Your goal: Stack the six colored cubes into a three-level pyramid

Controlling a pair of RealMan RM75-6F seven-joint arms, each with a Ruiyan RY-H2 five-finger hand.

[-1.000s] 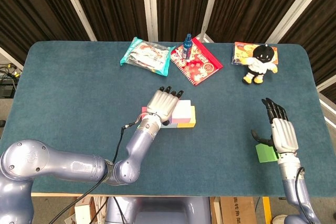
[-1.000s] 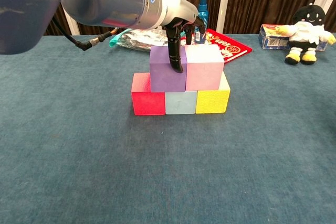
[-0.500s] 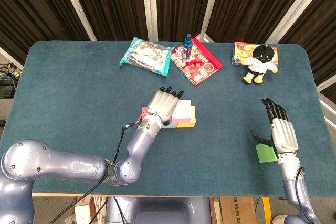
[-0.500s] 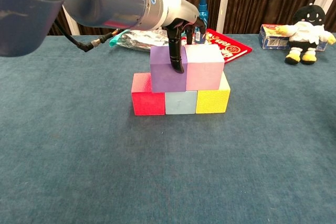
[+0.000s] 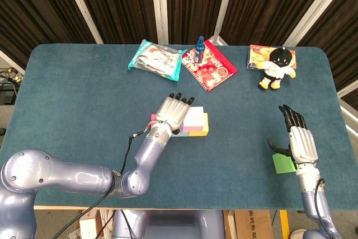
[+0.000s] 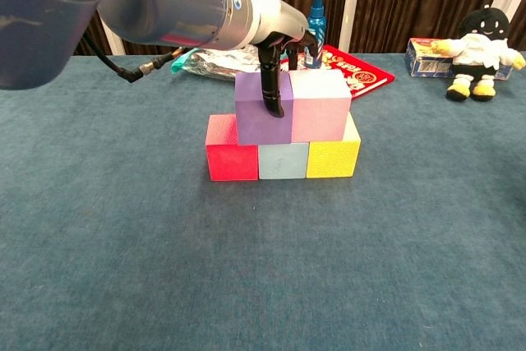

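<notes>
Pyramid at two levels — green cube (image 5: 283, 163) unplaced.
Left hand (image 5: 174, 110) open around the purple cube (image 6: 261, 118) beside the pink cube (image 6: 320, 107); right hand (image 5: 297, 138) released, fingers apart.

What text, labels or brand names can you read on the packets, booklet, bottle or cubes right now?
None legible.
Teal snack packet: print too blurred to read.
Red patterned booklet: decoration only, no readable words.
Small blue spray bottle: label too small.
Orange box behind the black plush doll: print blurred.
Coloured cubes, such as the purple cube: no markings visible.
</notes>
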